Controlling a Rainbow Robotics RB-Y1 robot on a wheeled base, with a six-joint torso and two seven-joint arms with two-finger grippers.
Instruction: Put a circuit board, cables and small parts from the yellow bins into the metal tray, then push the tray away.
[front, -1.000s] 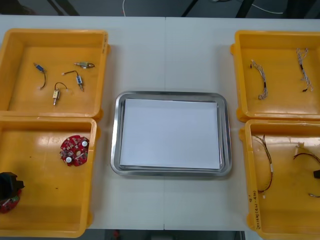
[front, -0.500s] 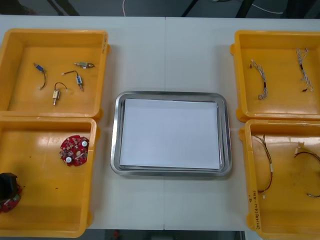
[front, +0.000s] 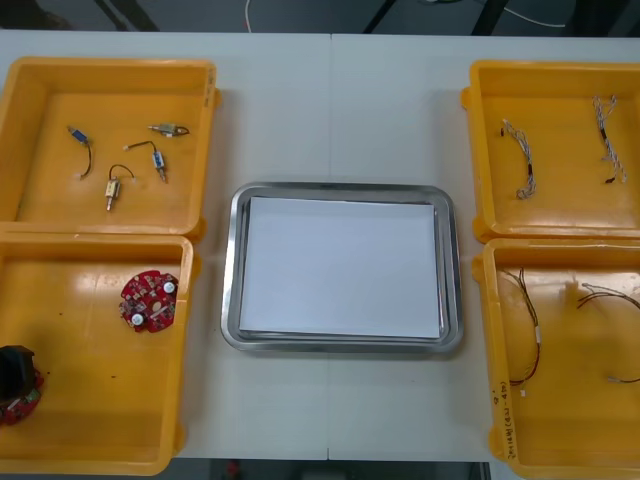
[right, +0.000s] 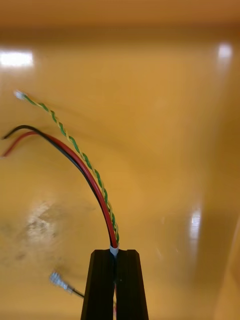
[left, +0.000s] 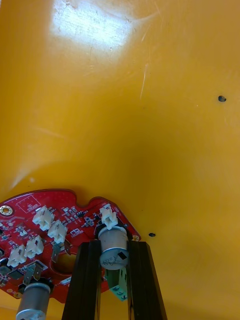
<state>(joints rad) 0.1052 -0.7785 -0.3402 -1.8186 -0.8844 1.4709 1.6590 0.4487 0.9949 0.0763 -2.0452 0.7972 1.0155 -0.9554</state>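
In the near left bin (front: 186, 350), at its near outer corner, the left hand (front: 14, 368) is clenched on a round red circuit board (left: 30, 220). Its black fingers (left: 86, 270) stand apart by the width of a silver cylindrical component (left: 113, 250) at the board's edge and grip it from both sides. The board carries white connectors. Whether it is clear of the bin floor I cannot tell. A second circuit board (front: 148, 300) lies loose in the same bin, nearer the tray.

In the near right bin (front: 494, 350) the right hand (right: 115, 252) is pinched tight on a cable (right: 95, 185), gripping it at a white sleeve near its middle. Its red and black strands and a twisted yellow-and-green pair curve away from the fingertips, so its long axis points ahead of the hand, over the bin floor. Another cable (front: 530, 320) lies in that bin, toward its tray side.

The metal tray (front: 232, 260), shiny at the rim and white inside, holds nothing yet and sits on the desk (front: 330, 100) between the bins. From each hand it lies inward, so I judge the board must travel to the robot's right and the cable to its left, each over an inner bin wall. Neither arm looks clearly nearer.

Beyond, the far left bin (front: 110, 65) holds small metal parts (front: 113, 188), and the far right bin (front: 478, 170) holds twisted blue and white cables (front: 522, 160).
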